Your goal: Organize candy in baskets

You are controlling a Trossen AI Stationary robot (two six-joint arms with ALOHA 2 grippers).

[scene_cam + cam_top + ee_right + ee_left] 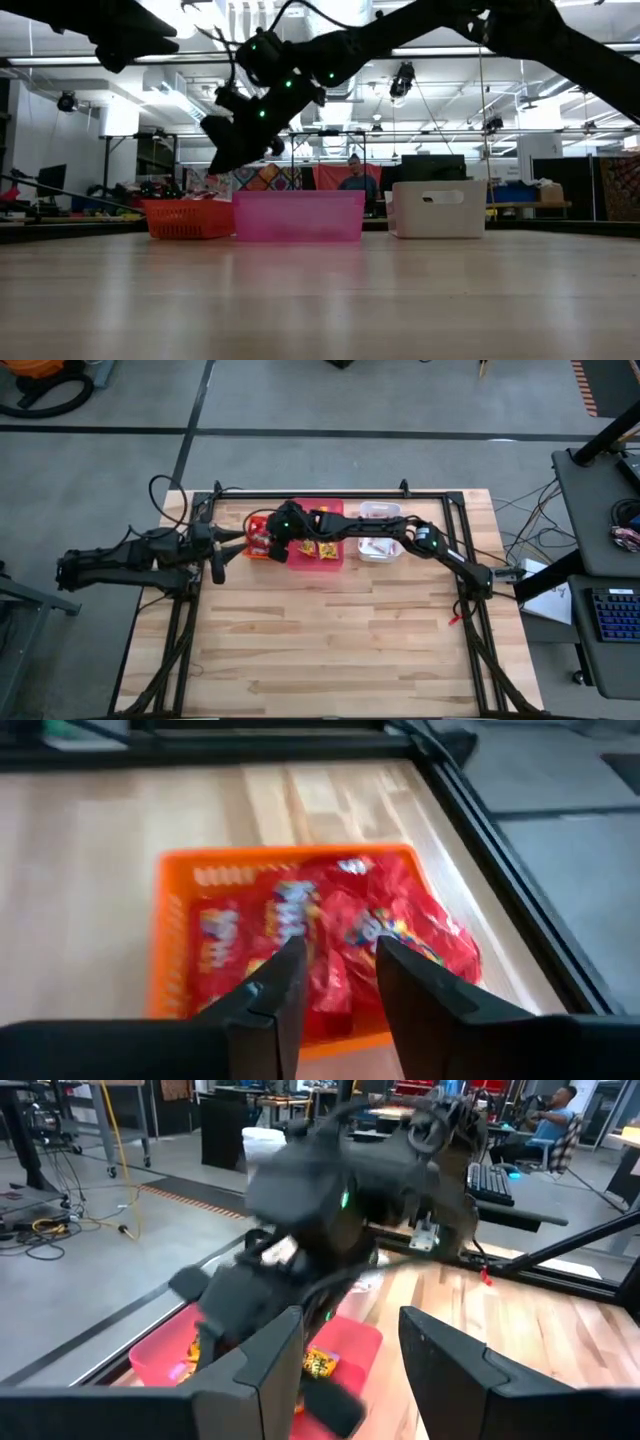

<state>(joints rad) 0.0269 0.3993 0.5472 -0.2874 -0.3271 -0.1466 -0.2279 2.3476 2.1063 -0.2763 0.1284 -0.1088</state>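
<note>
Three baskets stand in a row at the table's far side: an orange one (256,540), a pink one (322,510) and a white one (380,512). Red candy packets (400,920) fill the orange basket (175,950), yellow packets (318,549) lie in the pink one, and small sticks (375,547) in the white one. My right gripper (340,948) reaches across the baskets and hangs open above the orange basket (188,218), with nothing between its fingers. My left gripper (350,1365) stands open and holds nothing, raised at the table's left edge and pointing toward the baskets.
My right arm (440,550) stretches over the white and pink baskets from the right. A black frame rail (330,494) runs behind the baskets. Bare wooden tabletop (340,630) lies in front of them. A person (352,175) sits in the room beyond the table.
</note>
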